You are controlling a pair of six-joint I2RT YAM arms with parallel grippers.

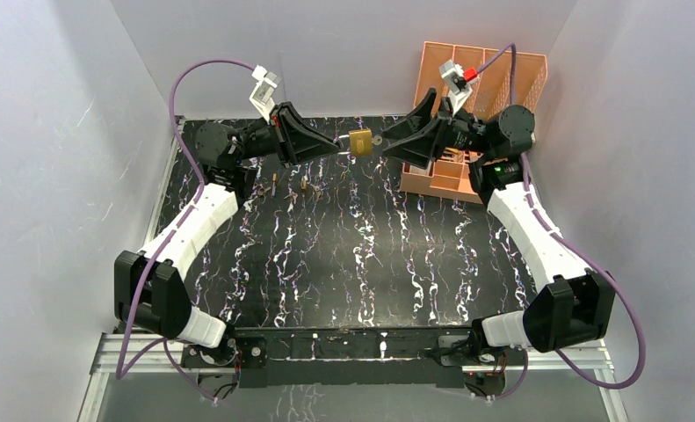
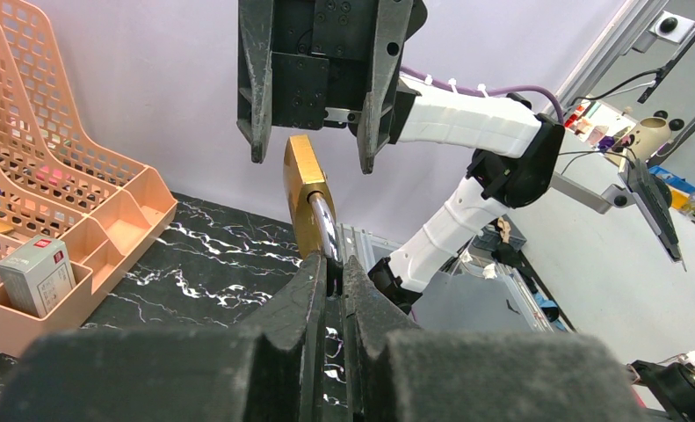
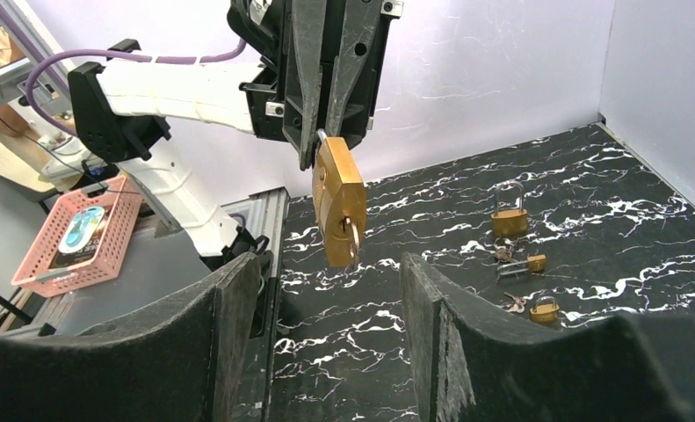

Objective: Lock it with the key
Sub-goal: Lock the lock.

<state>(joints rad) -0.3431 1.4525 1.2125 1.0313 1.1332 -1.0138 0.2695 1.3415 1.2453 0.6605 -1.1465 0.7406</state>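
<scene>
I have the padlock (image 1: 359, 141) up in the air just to the left of the peach rack (image 1: 431, 66), far higher than its lower trays, well above the table (image 1: 343, 264). My left gripper (image 1: 342, 145) has its jaws pressed together on the shackle end, so the brass body points toward the rack. The key (image 3: 352, 239) sits in the keyhole on the end facing the rack, its bow sticking out free.

My right gripper (image 3: 330, 272) comes in from the rack side with its jaws spread, one on each side of the bow and touching neither it nor the lock. As I read it, the step in hand is taking hold of the key; the turn itself is not yet done. I cannot tell from here whether the shackle is pushed home.

Next I need to bring the jaws together squarely on the flat of the bow, then roll the wrist about the key's own axis while the left arm holds the body firm. An off-centre pinch could lever the lock out of line.

The spare padlocks (image 3: 509, 220) lie on the table further left of the rack, out of the way
</scene>
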